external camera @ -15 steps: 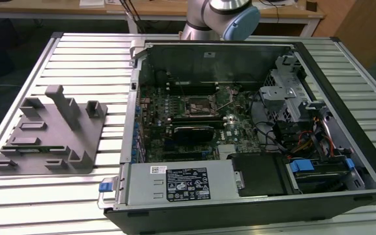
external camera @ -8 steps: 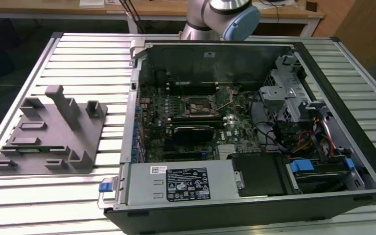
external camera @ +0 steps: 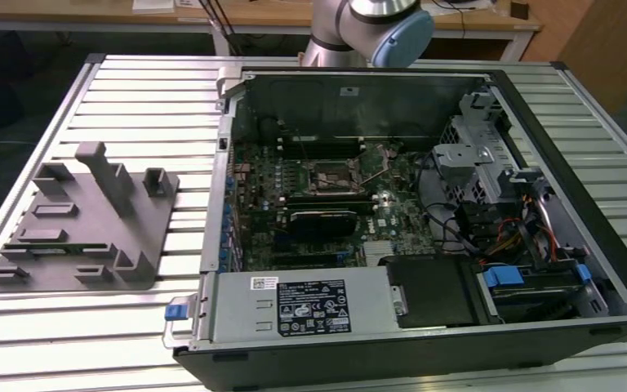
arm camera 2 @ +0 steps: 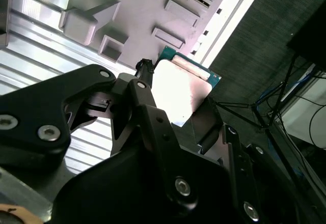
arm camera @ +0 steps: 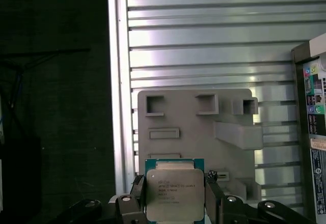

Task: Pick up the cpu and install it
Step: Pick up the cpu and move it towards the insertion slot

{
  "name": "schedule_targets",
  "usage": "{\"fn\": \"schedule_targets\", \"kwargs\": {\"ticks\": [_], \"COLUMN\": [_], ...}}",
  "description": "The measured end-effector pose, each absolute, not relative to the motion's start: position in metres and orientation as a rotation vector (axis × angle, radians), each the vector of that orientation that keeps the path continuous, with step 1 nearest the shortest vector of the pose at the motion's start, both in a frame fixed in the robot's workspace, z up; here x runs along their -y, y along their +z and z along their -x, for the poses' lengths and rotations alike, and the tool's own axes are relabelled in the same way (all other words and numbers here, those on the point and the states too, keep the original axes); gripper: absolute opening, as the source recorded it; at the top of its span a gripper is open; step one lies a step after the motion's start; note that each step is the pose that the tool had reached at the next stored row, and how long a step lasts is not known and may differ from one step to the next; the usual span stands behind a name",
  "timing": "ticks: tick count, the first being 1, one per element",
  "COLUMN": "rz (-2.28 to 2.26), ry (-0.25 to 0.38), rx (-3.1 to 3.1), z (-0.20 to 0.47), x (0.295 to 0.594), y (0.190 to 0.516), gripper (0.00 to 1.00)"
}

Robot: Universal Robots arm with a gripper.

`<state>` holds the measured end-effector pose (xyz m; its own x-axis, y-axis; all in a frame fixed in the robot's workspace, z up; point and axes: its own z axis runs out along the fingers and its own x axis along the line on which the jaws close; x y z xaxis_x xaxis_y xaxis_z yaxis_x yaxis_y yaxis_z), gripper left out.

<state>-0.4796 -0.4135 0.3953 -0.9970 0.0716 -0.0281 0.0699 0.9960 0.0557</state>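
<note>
Hand (arm camera: 174,189) grips cpu (arm camera: 174,197) over grey fixture (arm camera: 193,132).

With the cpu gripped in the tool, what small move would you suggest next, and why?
Probably carry it level toward the open computer case. The tool is closed on the cpu by two opposite edges, over the grey holder, while the socket in the exterior view looks empty.
</note>
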Motion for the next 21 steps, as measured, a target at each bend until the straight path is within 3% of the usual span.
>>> {"fn": "schedule_targets", "kwargs": {"ticks": [21], "rz": [-0.110], "ry": [0.085], "rx": [-3.108], "z": [0.464], "x": [0.413], "y": [0.395], "gripper": [0.55]}}
